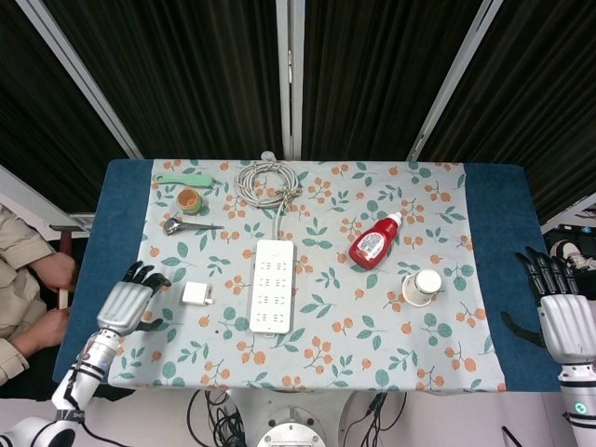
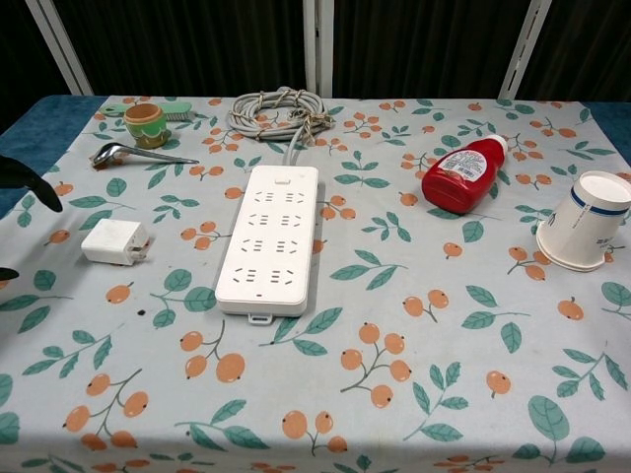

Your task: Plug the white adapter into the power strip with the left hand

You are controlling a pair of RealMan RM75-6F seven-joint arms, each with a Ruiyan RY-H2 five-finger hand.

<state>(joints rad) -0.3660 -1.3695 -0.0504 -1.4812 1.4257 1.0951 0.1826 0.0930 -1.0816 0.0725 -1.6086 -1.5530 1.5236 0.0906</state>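
The white adapter (image 1: 196, 294) (image 2: 115, 241) lies flat on the floral cloth, left of the white power strip (image 1: 272, 286) (image 2: 271, 237). The strip's grey cable coil (image 1: 266, 181) (image 2: 279, 110) sits at the far edge. My left hand (image 1: 128, 303) hovers over the cloth's left side, a short way left of the adapter, fingers apart and holding nothing. Only dark fingertips (image 2: 28, 179) of it show at the chest view's left edge. My right hand (image 1: 562, 317) stays open beyond the table's right edge.
A red bottle (image 1: 373, 243) (image 2: 462, 174) lies right of the strip. A paper cup (image 1: 421, 287) (image 2: 589, 220) stands upside down further right. At the back left are a small orange pot (image 1: 189, 199) (image 2: 145, 124), a green brush (image 1: 184, 180) and a metal tool (image 1: 186, 225) (image 2: 134, 153). A person (image 1: 28, 279) sits at the left.
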